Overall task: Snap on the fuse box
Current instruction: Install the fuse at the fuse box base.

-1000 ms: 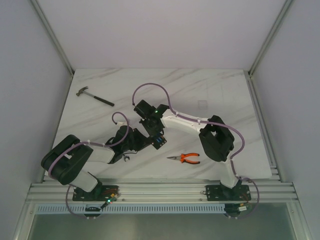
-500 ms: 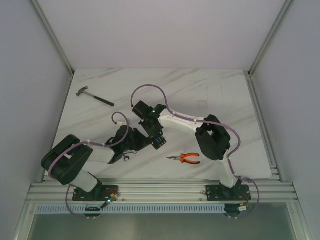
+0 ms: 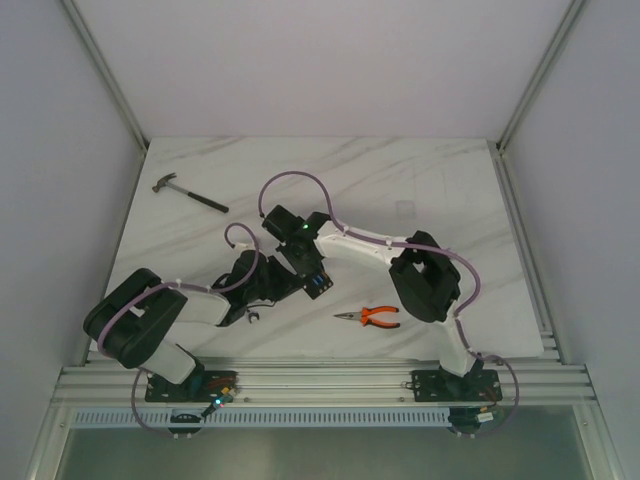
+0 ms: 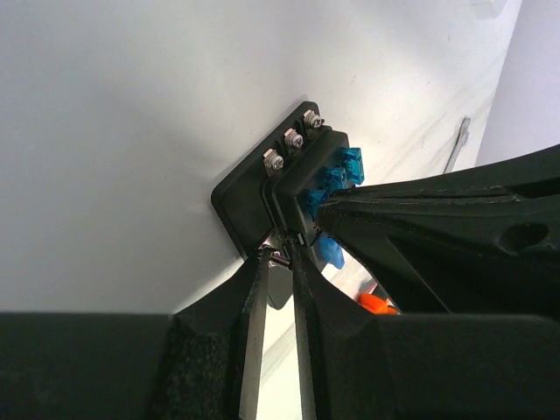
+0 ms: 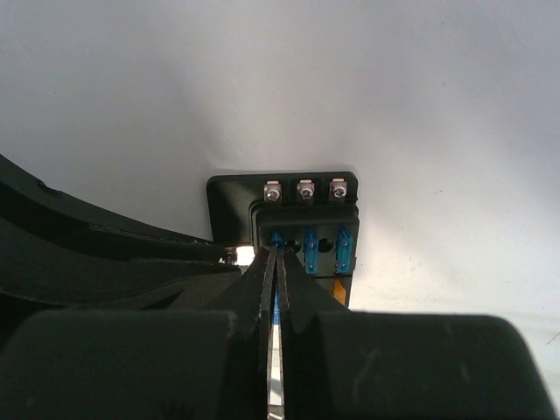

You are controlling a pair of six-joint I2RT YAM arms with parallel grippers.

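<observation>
Black fuse box (image 5: 229, 206) is clamped at its edge by my left gripper (image 4: 280, 255); my right gripper (image 5: 274, 255) has just closed together over a blue fuse (image 5: 276, 237), probably to press it.

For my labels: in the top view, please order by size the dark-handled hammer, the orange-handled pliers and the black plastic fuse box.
1. dark-handled hammer
2. orange-handled pliers, slightly smaller
3. black plastic fuse box, partly hidden

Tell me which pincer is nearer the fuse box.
Left, barely: the left pincer grips the fuse box by a corner, while the right pincer, shut, touches a blue fuse on its face.
</observation>
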